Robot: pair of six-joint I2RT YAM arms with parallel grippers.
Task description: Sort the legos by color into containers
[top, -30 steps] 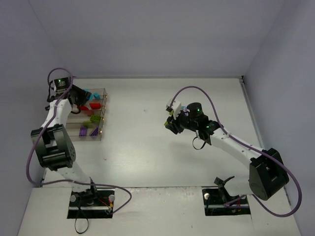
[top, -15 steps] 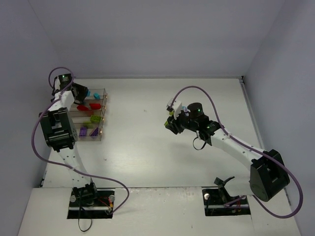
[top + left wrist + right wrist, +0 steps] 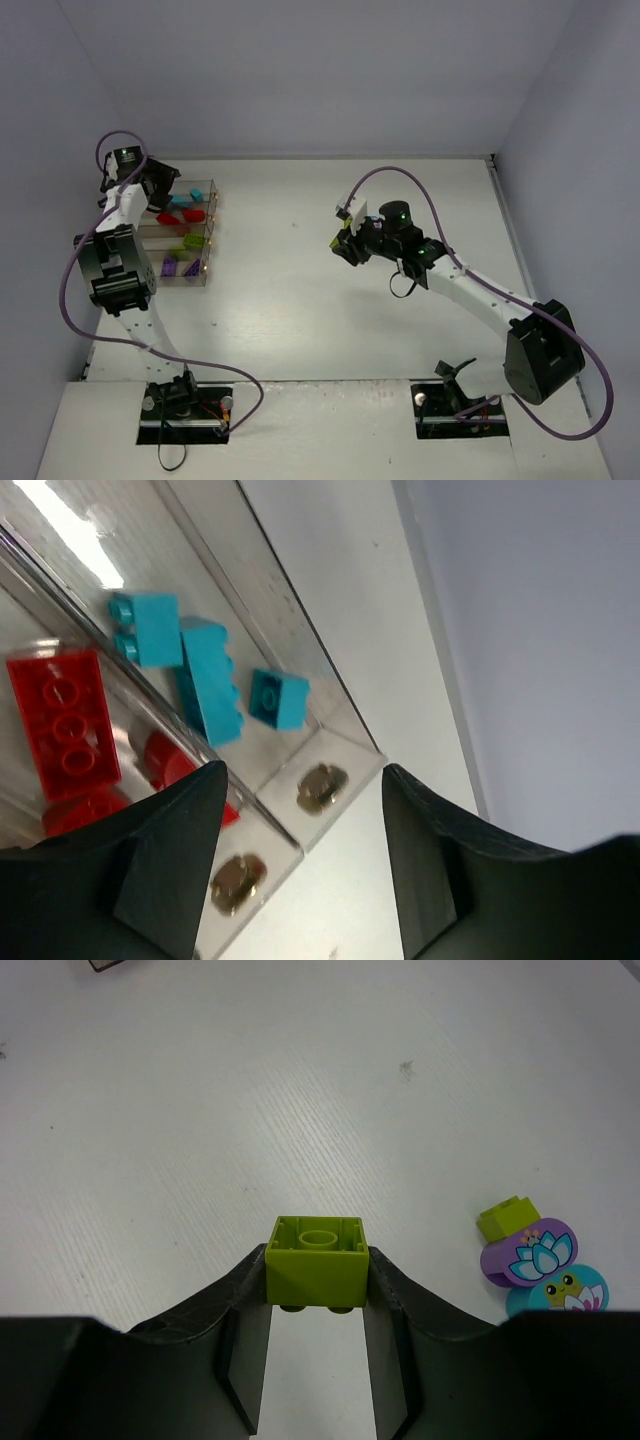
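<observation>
The row of clear containers [image 3: 211, 236] stands at the far left. In the left wrist view the end bin [image 3: 345, 742] holds three cyan legos [image 3: 209, 683], and the bin beside it holds red legos [image 3: 66, 726]. Green and purple legos lie in the nearer bins [image 3: 183, 256]. My left gripper [image 3: 160, 186] is open and empty above the cyan end of the row [image 3: 303, 810]. My right gripper [image 3: 345, 246] is shut on a lime green lego [image 3: 316, 1260] and holds it above the table.
A small lime brick [image 3: 507, 1217], a purple round piece with a flower [image 3: 528, 1251] and a cyan round piece [image 3: 560, 1288] lie on the table to the right of my right gripper. Side walls stand close on the left and right.
My left gripper has opened wider above the bins, and the cyan legos now lie uncovered in the end bin. My right gripper has risen slightly with the lime lego.
</observation>
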